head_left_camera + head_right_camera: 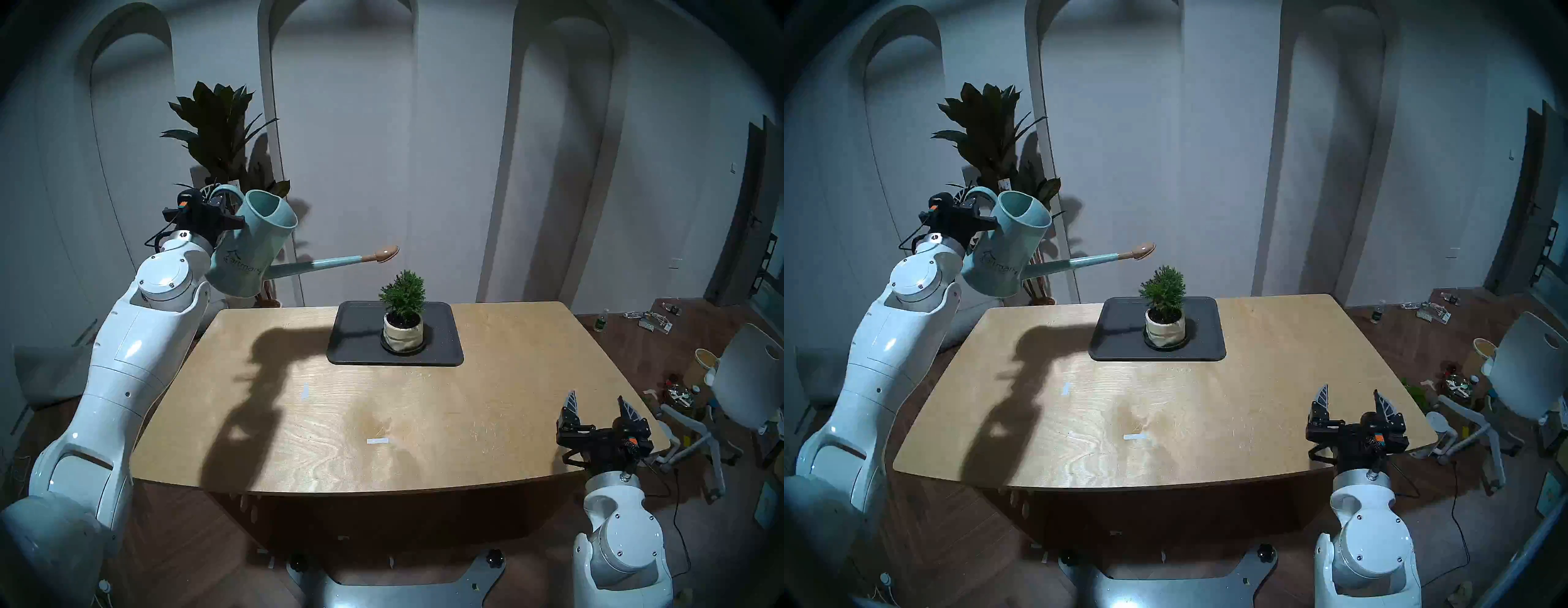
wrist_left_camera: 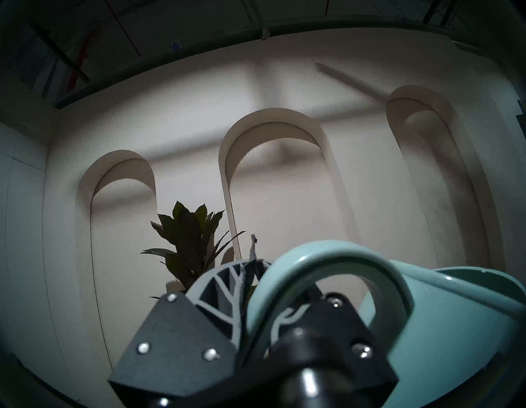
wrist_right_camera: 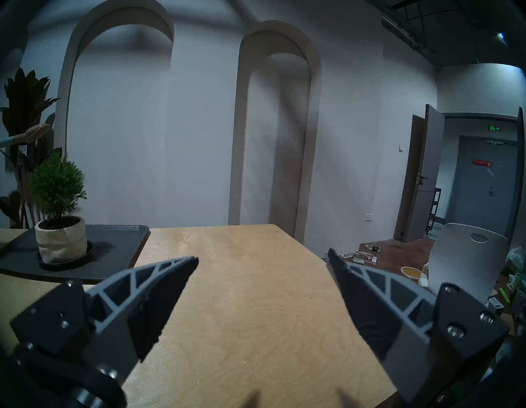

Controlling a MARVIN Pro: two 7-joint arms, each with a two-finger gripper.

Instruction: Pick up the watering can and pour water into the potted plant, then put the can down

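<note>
**Can held aloft, spout near the shrub**

The left gripper (image 1: 220, 212) had its jaws clenched on the handle of the watering can (image 1: 250, 250), tilted above the tabletop's (image 1: 382, 424) far-left corner. Its rose hung just above the potted plant (image 1: 403, 312). The right gripper (image 1: 598, 403) hovered with jaws released.

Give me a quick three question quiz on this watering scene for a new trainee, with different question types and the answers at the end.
1. True or false: the left claw holds the watering can off the table.
2. Which claw is open: A left, B right?
3. Fill in: the potted plant stands on a black ____.

Key: 1 true; 2 B; 3 tray.
</note>
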